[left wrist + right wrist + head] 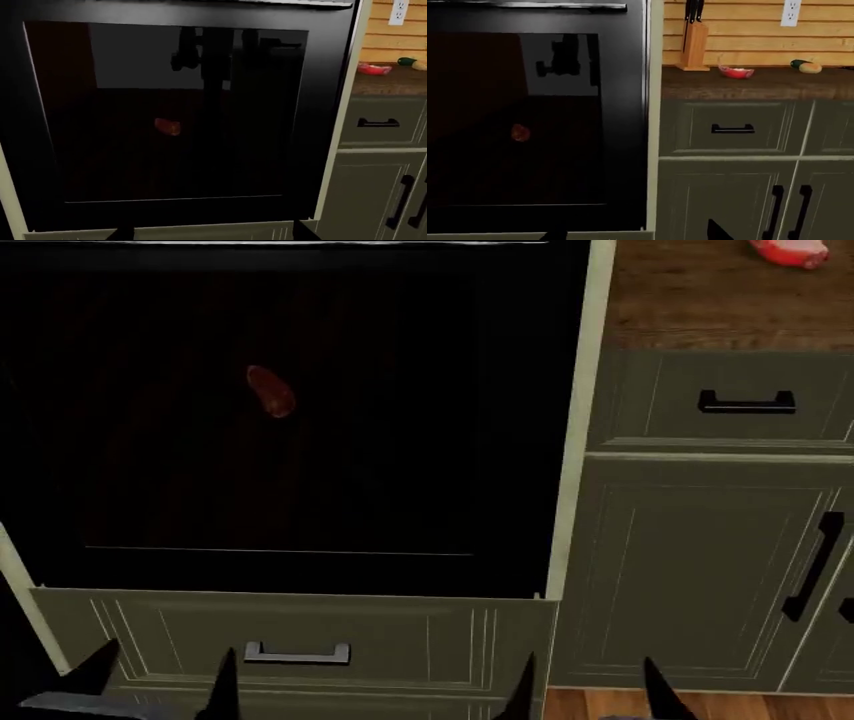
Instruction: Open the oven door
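Note:
The oven door [294, 420] is a large glossy black panel with a dark glass window, and it stands shut. It fills most of the left wrist view [173, 120] and the left half of the right wrist view [534, 125]. Its silver bar handle [560, 6] runs along the top edge. My left gripper [158, 685] is open low in front of the drawer below the door, touching nothing. My right gripper [587, 690] is also open, low near the door's lower right corner. Only the dark fingertips [120, 234] [717, 231] show in the wrist views.
An olive drawer with a silver handle [296, 652] sits under the oven. To the right are an olive drawer with a black handle [745, 400], a cabinet door [694, 570], and a wooden counter [760, 82] with a knife block [694, 45] and food items.

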`<state>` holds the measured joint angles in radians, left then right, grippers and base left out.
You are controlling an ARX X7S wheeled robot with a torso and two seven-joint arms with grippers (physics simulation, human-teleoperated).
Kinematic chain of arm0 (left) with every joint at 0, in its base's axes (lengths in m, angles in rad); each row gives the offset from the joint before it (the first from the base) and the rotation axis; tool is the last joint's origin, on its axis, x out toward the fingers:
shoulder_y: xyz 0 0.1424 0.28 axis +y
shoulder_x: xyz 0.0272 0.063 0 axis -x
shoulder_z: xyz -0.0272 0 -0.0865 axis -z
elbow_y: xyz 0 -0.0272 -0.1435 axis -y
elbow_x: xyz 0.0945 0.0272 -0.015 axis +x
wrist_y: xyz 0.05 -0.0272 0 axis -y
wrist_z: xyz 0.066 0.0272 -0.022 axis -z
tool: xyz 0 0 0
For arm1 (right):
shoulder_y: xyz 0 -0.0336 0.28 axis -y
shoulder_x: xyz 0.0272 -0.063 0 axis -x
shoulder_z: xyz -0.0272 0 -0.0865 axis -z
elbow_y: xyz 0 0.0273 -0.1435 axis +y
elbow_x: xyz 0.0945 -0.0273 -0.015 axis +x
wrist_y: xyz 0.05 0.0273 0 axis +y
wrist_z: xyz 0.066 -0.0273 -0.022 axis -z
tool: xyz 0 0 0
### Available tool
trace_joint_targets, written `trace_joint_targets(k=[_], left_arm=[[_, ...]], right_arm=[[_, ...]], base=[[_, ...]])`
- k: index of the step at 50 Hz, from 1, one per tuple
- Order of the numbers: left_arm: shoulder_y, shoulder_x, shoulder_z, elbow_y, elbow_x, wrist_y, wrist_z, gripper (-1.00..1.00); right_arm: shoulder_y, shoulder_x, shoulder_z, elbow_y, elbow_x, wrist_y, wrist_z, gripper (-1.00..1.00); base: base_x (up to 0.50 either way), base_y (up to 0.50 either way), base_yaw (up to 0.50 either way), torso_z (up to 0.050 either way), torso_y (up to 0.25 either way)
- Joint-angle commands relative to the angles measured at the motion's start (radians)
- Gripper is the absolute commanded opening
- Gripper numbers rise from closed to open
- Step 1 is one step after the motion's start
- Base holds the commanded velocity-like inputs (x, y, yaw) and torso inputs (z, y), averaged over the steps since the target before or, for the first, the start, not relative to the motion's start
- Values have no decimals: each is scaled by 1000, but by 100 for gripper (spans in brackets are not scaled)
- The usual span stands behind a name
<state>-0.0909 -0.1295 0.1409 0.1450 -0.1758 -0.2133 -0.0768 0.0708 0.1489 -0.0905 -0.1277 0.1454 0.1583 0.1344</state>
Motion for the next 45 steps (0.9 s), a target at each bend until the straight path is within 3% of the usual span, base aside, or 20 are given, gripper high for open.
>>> trace_joint_targets(k=[1, 8, 15, 45], left_arm=[[-158, -22, 4, 87, -33, -233, -26, 100], [-259, -20, -8, 86, -52, -316, -44, 100], [-254, -21, -20, 89, -70, -312, -48, 100], [-250, -45, 20, 102, -68, -296, -60, 100]], right_arm=[[123, 47, 13, -71, 40, 168, -4, 100], [189, 68, -2, -92, 47, 243, -13, 100], [204, 75, -21, -126, 44, 283, -7, 100], [183, 82, -28, -115, 64, 253, -4, 100]], base=[[0, 0, 0, 0, 0], [0, 0, 0, 0, 0], [32, 0, 0, 0, 0], [276, -6, 0, 0, 0]])
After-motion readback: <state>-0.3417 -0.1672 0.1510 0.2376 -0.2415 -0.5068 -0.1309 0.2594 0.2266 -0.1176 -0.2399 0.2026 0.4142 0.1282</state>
